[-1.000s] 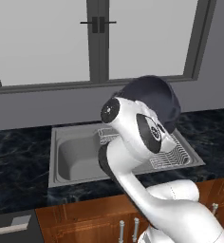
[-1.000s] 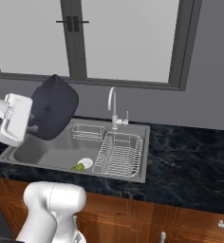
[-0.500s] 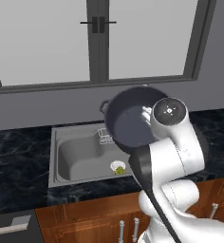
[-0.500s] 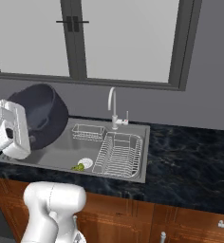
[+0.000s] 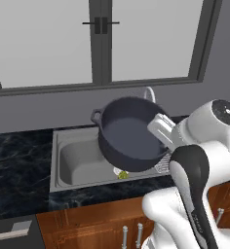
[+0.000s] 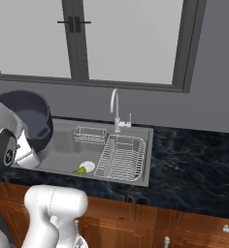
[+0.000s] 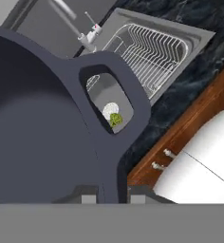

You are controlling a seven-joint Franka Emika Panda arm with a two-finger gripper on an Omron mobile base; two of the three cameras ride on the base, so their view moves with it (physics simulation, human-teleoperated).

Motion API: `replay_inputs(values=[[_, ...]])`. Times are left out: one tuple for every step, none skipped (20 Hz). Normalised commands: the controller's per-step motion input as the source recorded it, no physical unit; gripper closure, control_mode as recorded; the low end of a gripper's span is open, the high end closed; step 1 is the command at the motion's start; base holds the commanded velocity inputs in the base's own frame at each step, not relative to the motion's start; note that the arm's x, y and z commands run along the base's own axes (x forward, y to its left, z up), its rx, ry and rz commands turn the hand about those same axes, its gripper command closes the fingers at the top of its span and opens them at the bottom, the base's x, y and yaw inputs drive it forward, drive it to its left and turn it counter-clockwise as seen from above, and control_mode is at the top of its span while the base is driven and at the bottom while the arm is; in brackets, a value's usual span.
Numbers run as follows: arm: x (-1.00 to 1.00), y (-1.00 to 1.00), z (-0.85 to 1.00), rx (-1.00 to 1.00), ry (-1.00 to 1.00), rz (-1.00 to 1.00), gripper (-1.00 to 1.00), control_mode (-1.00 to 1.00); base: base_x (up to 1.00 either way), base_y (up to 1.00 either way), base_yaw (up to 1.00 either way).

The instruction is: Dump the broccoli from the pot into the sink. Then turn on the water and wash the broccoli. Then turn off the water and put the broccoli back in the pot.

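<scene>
The dark blue-grey pot (image 5: 129, 136) hangs tilted above the sink (image 5: 70, 163), its empty inside turned toward the left base camera. My gripper (image 5: 159, 129) is shut on the pot's rim beside one loop handle (image 7: 109, 78). In the hand view the rim runs down between my fingertips (image 7: 88, 198). The broccoli (image 5: 123, 174) is a small yellow-green floret lying on the sink floor next to the white-rimmed drain (image 6: 87, 165). It also shows in the right base view as the broccoli (image 6: 80, 170), and through the handle loop as the broccoli (image 7: 116, 119). No water runs from the faucet (image 6: 115, 109).
A wire dish rack (image 6: 121, 157) fills the sink's right half, with a small wire basket (image 6: 89, 134) at the back. Dark marbled countertop (image 6: 194, 160) surrounds the basin. Wooden cabinet fronts (image 5: 97, 223) run below, and a window (image 6: 126, 38) stands behind the faucet.
The pot has swung down from a high, tipped-over pose to hang lower over the sink with its opening turned toward the camera. The broccoli has stayed by the drain.
</scene>
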Motion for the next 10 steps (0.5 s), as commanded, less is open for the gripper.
replay_inputs(values=[[0.0, 0.29, 0.0, 0.18, 0.15, 0.31, 1.0, -1.0, 0.0, 0.0, 0.0], [0.0, 0.36, 0.0, 0.16, 0.16, 0.29, 1.0, -1.0, 0.0, 0.0, 0.0], [0.0, 0.46, 0.0, 0.13, 0.18, 0.25, 1.0, -1.0, 0.0, 0.0, 0.0], [0.0, 0.53, 0.0, 0.12, 0.21, 0.2, 1.0, -1.0, 0.0, 0.0, 0.0], [0.0, 0.6, 0.0, 0.09, 0.23, 0.15, 1.0, -1.0, 0.0, 0.0, 0.0], [0.01, 0.65, 0.0, 0.06, 0.24, 0.11, 1.0, -1.0, 0.0, 0.0, 0.0], [0.01, 0.68, 0.0, 0.03, 0.23, 0.09, 1.0, -1.0, 0.0, 0.0, 0.0], [0.04, 0.67, 0.0, 0.03, 0.21, 0.07, 1.0, -1.0, 0.0, 0.0, 0.0], [0.06, 0.68, 0.0, 0.01, 0.19, 0.05, 1.0, -1.0, 0.0, 0.0, 0.0], [0.06, 0.69, 0.0, 0.0, 0.2, 0.04, 1.0, -1.0, 0.0, 0.0, 0.0]])
